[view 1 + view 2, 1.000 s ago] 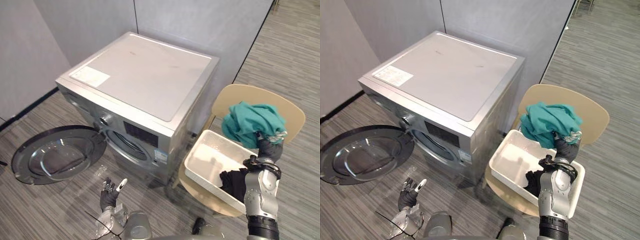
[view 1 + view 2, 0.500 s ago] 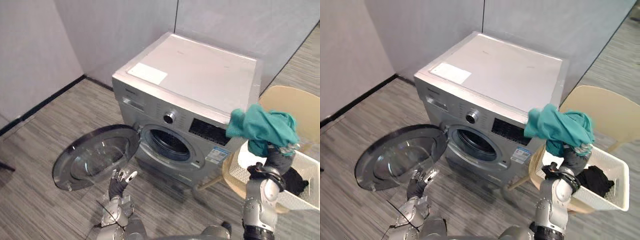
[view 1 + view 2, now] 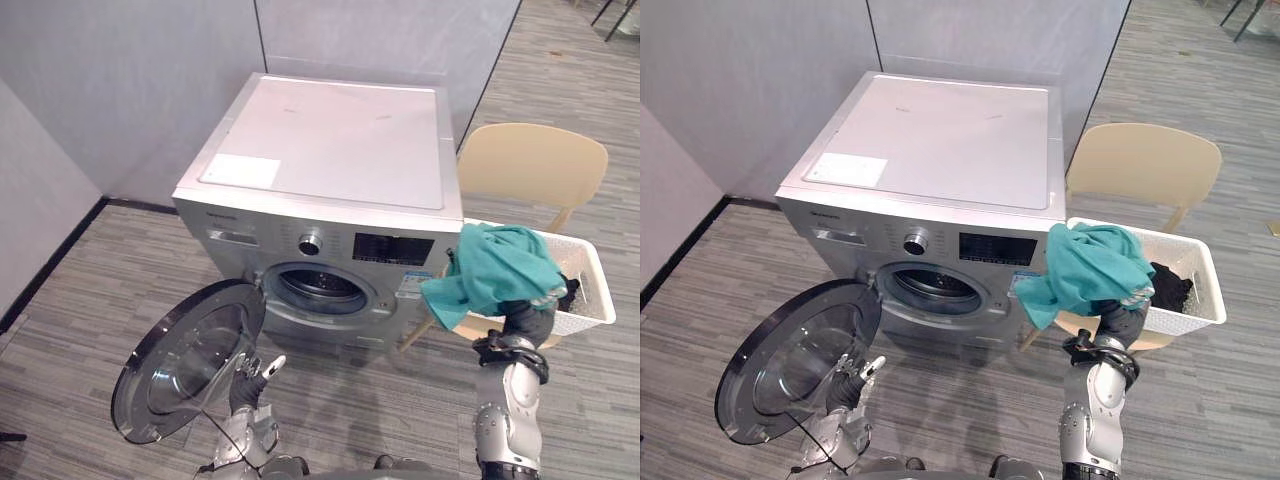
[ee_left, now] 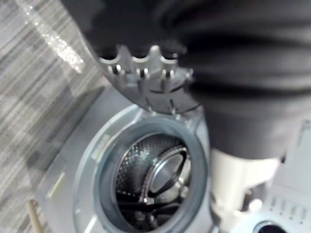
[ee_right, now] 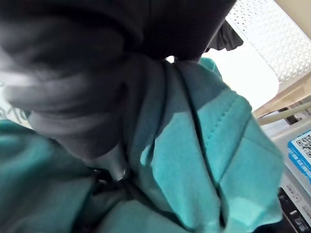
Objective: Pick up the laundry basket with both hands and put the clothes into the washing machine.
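Aloft, right hand, fingers seemingly clutching teal garment (beside washing machine), left hand low, fingers loose.

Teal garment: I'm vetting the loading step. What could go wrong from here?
The bunched teal garment hangs loosely over the right hand, away from the silver washing machine's drum opening; it may slip to the striped grey floor. Its drooping corner could snag on the opening's rim.

Both eye views look down from the head at the washer, door and basket. The left wrist view faces the drum closely; the right wrist view presses against teal cloth.
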{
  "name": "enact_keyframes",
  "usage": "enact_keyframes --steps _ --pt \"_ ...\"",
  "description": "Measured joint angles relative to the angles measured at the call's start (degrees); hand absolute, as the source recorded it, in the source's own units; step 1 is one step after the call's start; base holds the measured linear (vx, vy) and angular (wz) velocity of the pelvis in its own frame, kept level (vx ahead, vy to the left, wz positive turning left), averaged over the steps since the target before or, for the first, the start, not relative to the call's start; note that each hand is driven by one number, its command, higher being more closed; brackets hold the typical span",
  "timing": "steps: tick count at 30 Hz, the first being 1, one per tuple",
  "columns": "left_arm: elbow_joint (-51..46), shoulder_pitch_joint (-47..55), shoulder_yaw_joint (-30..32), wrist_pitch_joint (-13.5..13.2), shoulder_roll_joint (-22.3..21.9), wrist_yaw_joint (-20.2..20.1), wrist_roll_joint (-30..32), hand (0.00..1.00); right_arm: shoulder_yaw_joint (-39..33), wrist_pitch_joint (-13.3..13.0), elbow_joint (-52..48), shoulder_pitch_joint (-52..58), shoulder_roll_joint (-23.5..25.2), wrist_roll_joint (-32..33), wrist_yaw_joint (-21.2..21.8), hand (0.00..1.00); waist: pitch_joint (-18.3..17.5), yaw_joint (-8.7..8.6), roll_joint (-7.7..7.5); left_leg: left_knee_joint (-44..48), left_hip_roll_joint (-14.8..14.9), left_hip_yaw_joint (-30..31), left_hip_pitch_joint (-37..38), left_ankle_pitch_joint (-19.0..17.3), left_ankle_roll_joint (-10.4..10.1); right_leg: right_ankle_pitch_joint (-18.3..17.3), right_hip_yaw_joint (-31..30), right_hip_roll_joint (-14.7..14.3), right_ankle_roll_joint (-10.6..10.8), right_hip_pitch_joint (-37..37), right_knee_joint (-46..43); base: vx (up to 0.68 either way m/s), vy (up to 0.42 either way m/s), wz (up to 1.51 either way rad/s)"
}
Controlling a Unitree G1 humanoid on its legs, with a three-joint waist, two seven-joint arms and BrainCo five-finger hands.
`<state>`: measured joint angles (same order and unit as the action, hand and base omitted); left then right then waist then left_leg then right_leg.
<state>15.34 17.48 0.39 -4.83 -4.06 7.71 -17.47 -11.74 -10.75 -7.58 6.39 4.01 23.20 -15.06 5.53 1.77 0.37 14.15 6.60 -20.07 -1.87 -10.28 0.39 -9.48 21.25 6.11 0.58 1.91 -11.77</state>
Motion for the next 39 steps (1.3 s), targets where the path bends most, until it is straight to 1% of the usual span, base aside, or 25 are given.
enact_keyframes --steps 2,4,5,6,7,8,11,12,13,14,15,16,17,18,21,24,26,27,28,30,33,34,35,37,39 --pt "0.0 -0.1 -0.07 -0.01 0.01 -0.1 0.02 0.0 1.34 0.06 0.16 1.08 -0.06 0.01 0.53 1.0 0.11 0.4 -0.05 3.23 0.07 1.96 -1.03 0.0 0.0 -0.05 0.8 0.33 0.01 -1.07 0.0 0.02 -0.015 0.19" --pt "-0.02 0.09 0.27 -0.05 -0.01 -0.09 0.03 0.0 4.0 0.08 0.24 2.12 -0.16 0.06 1.27 1.0 1.95 0.8 -0.27 12.99 0.61 4.56 -3.4 0.25 -0.37 -0.62 1.12 0.99 0.42 -3.66 -0.3 -0.02 0.004 0.11" --pt "-0.1 1.0 0.48 -0.09 -0.05 -0.09 0.01 0.0 7.24 0.16 0.3 3.24 -0.53 0.67 2.67 1.0 3.4 1.13 0.0 21.91 1.36 7.67 -5.6 1.63 -2.56 -1.41 0.76 1.31 0.16 -5.62 -0.84 -0.08 0.035 -0.1" --pt "-0.14 1.63 0.83 -0.11 -0.06 -0.1 0.01 0.0 8.6 0.22 0.33 3.77 -0.73 0.81 3.27 1.0 3.64 1.4 -0.39 24.67 1.36 9.0 -6.87 2.56 -3.19 -1.88 0.43 1.74 0.16 -5.69 -1.18 -0.07 0.092 -0.33" --pt "-0.15 2.76 1.52 -0.09 -0.03 -0.1 -0.01 0.0 10.84 0.42 0.48 4.8 -0.67 0.86 4.72 1.0 3.79 2.31 -0.75 28.96 1.55 10.1 -8.94 2.8 -3.3 -2.8 -0.75 2.65 -0.41 -5.44 -2.2 -0.02 0.121 -0.41" --pt "-0.16 3.57 2.4 -0.1 -0.02 -0.07 -0.03 0.0 12.56 0.8 1.26 5.43 -0.71 0.87 6.27 1.0 3.79 2.28 -0.83 30.61 3.12 10.74 -10.28 2.15 -2.54 -3.05 -1.35 3.14 -0.52 -5.23 -2.6 0.01 0.126 -0.37" --pt "-0.11 4.36 2.86 -0.07 0.05 -0.06 -0.02 0.0 14.06 1.4 6.1 5.5 -0.67 2.19 7.87 1.0 4.05 2.08 -1.89 22.68 7.59 12.37 -10.05 1.74 -1.86 -2.8 -3.49 5.59 0.31 -3.22 -4.69 0.06 0.173 -0.31" --pt "-0.12 4.36 2.5 -0.08 0.15 -0.08 -0.02 0.0 14.15 2.0 8.05 5.7 -0.77 2.74 7.94 1.0 3.96 1.96 -1.84 14.56 8.37 13.67 -8.05 2.63 -3.17 -2.82 -4.22 6.7 1.23 -1.58 -6.47 0.1 0.281 -0.19" --pt "-0.13 4.37 2.3 -0.08 0.15 -0.09 -0.02 0.0 14.16 2.25 9.14 5.83 -0.94 2.9 7.95 1.0 3.78 1.91 -1.52 9.91 8.45 15.24 -6.94 3.99 -4.72 -2.81 -4.31 7.2 2.23 -0.97 -6.96 0.11 0.403 -0.11" --pt "-0.12 4.36 1.6 -0.04 -0.2 -0.07 -0.03 0.0 14.1 2.66 11.64 6.63 -2.18 3.16 8.07 1.0 2.9 1.68 0.47 1.48 8.45 17.44 -4.93 8.36 -10.21 -2.85 -4.24 7.78 4.86 -0.01 -7.24 0.12 0.516 0.18" --pt "-0.09 3.85 1.87 -0.05 -0.2 0.06 -0.18 0.0 13.93 3.2 13.65 6.81 -2.37 3.15 8.16 1.0 2.64 0.63 0.85 -0.65 7.39 17.46 -4.09 5.17 -11.75 -2.7 -3.75 9.13 6.13 -0.24 -7.23 0.1 0.495 0.39" --pt "-0.05 3.02 2.02 -0.07 0.11 0.09 -0.37 0.0 13.92 3.67 15.46 6.58 -1.76 3.14 8.26 1.0 2.95 0.11 -0.4 -1.36 5.78 17.91 -4.01 4.73 -11.24 -2.58 -3.04 10.66 7.13 -0.53 -7.04 0.1 0.462 0.63" --pt "0.02 1.83 2.43 -0.14 0.8 0.2 -0.42 0.0 13.92 5.04 17.15 7.2 -0.85 3.13 8.54 1.0 3.38 -0.16 -2.89 -1.48 2.25 18.33 -4.38 4.82 -9.66 -1.3 -2.27 13.79 8.55 -1.29 -6.0 0.08 0.372 0.47" --pt "0.1 1.68 2.44 -0.09 1.37 0.17 -0.42 0.0 14.76 5.78 19.01 7.57 -0.52 3.07 9.18 1.0 3.59 0.37 -3.56 -1.21 0.08 17.89 -4.44 4.46 -8.65 0.88 -2.37 15.59 9.52 -1.79 -4.21 0.07 0.33 0.26" --pt "-0.06 1.89 2.42 -0.19 1.55 -0.06 -0.4 0.0 16.16 6.9 22.18 6.79 -0.59 1.18 10.48 1.0 3.24 0.81 -4.0 -1.16 -2.0 16.62 -4.11 3.98 -7.59 4.8 -2.26 16.29 10.29 -3.66 -0.05 0.07 0.263 0.0" --pt "-0.05 2.54 2.03 -0.4 2.06 -0.2 -0.39 0.0 15.67 7.17 28.77 2.32 -0.49 -0.87 11.34 1.0 3.35 0.91 -4.05 -0.63 -2.75 15.56 -4.49 3.84 -7.35 5.61 -2.39 16.71 10.98 -3.49 0.99 0.01 0.074 -0.14" --pt "-0.06 2.24 1.45 -0.64 2.07 -0.31 -0.39 0.0 13.84 7.21 33.5 -1.42 -0.99 -1.42 10.68 1.0 4.84 1.05 -3.27 0.73 -2.48 15.75 -5.31 3.81 -7.34 5.1 -2.17 16.57 11.7 -3.49 0.9 -0.06 -0.028 0.0" --pt "-0.05 1.78 1.07 -0.66 1.95 -0.36 -0.4 0.0 12.96 7.19 35.15 -3.28 -1.74 -1.41 9.96 1.0 6.21 1.06 -2.34 1.4 -2.44 16.21 -6.11 3.79 -7.34 4.62 -1.82 16.55 12.36 -3.29 0.73 -0.15 -0.053 0.18" --pt "-0.05 0.93 -0.22 -0.68 1.48 -0.41 -0.42 0.0 11.8 7.11 37.89 -6.37 -2.83 -1.33 9.22 1.0 8.46 1.02 -0.63 2.83 -2.17 17.13 -7.79 3.79 -7.32 4.05 -1.48 16.42 12.42 -2.29 -0.58 -0.21 -0.058 0.26" --pt "-0.16 0.12 -1.11 -0.76 0.85 -1.16 -0.56 0.0 9.8 7.17 43.55 -11.95 -5.03 -1.28 7.93 1.0 12.18 1.13 1.2 4.43 -1.57 18.37 -9.89 3.83 -7.31 2.58 -1.38 16.33 12.09 0.01 -4.49 -0.23 -0.049 0.25" --pt "-0.89 -1.46 -2.77 -0.77 2.22 -1.18 -2.29 0.0 5.42 7.15 53.85 -23.25 -5.63 0.89 4.72 1.0 18.03 2.54 1.27 7.12 -1.26 20.64 -14.39 4.28 -7.59 -1.0 -1.21 17.24 11.18 5.58 -13.19 -0.21 -0.07 0.33" --pt "-1.55 -1.5 -3.47 -0.76 2.58 -1.16 -2.71 0.0 4.25 7.17 56.62 -27.05 -5.87 1.8 3.69 1.0 18.95 2.69 1.32 8.01 -1.24 21.43 -16.39 4.5 -7.74 -1.5 -0.86 17.32 10.77 7.37 -14.61 -0.19 -0.068 0.28" --pt "-1.75 -1.91 -4.57 -0.75 2.69 -1.1 -3.41 0.0 2.36 7.11 59.86 -32.56 -7.02 3.77 2.54 1.0 19.45 4.11 1.74 8.89 -0.93 21.69 -19.67 4.96 -7.79 -1.71 -0.9 17.34 10.47 10.73 -16.47 -0.12 -0.037 0.18" --pt "-2.0 -2.74 -5.23 -0.76 2.47 -1.08 -4.04 0.0 0.71 7.04 62.13 -37.65 -8.54 5.73 1.97 1.0 20.44 5.35 2.12 9.42 -1.13 21.83 -21.67 5.73 -7.45 -1.8 -0.89 17.92 10.34 12.96 -18.09 -0.09 -0.021 0.1" --pt "-3.8 -2.92 -5.55 -0.81 2.08 -1.01 -4.68 0.0 0.32 7.02 64.06 -43.93 -11.32 7.67 1.15 1.0 21.1 5.56 3.08 11.26 -1.65 23.02 -25.31 5.87 -7.43 -2.15 -0.21 18.66 10.26 15.68 -20.09 -0.07 -0.004 0.29"
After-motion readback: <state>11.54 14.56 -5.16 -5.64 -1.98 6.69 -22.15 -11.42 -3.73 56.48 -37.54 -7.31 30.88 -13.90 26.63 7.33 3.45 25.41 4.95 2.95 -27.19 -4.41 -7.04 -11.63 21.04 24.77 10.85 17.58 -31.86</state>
